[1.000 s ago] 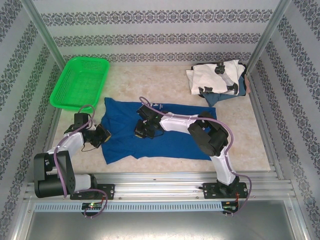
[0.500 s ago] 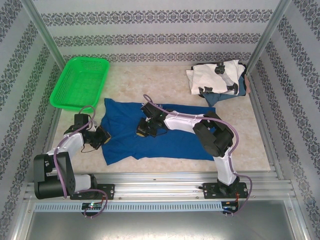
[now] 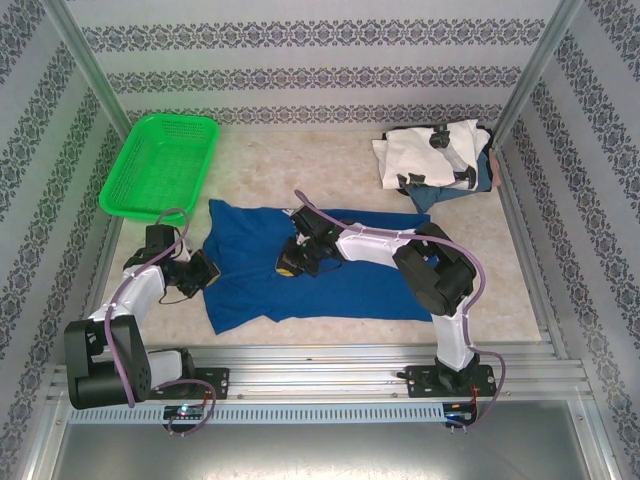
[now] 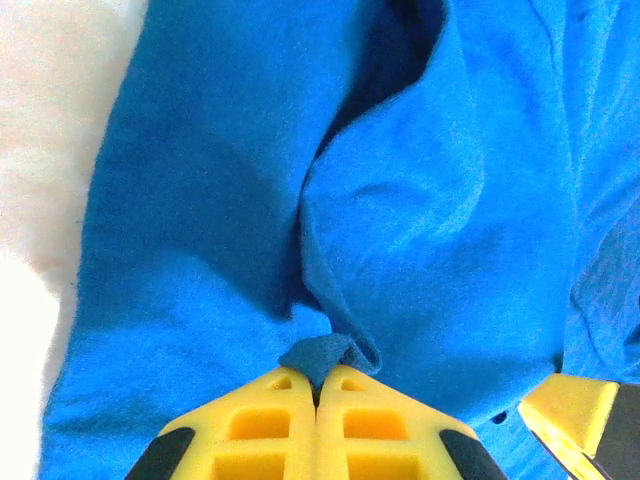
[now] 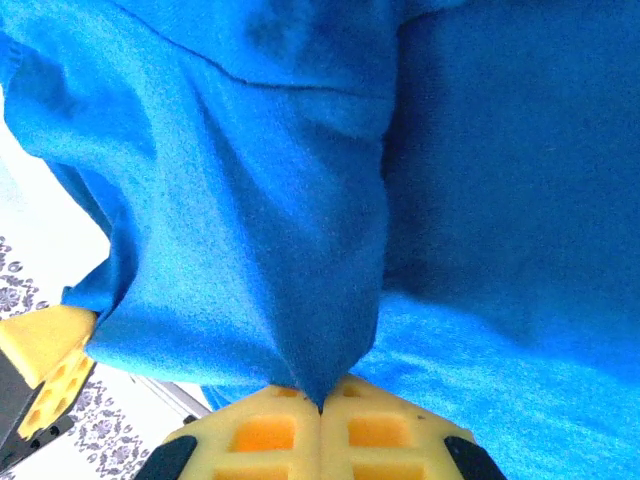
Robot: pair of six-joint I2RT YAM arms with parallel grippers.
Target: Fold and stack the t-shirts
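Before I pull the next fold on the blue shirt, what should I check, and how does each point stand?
1. Hold of the left gripper on the blue t-shirt: ok, shut on a nub of cloth.
2. Hold of the right gripper on the same shirt: ok, shut on a ridge of cloth.
3. One layer or several in each pinch: cannot tell.
4. Shirt lying flat: not ok, it puckers at both grips.
5. The pile of other shirts in the far right corner lies apart from the blue one: ok.
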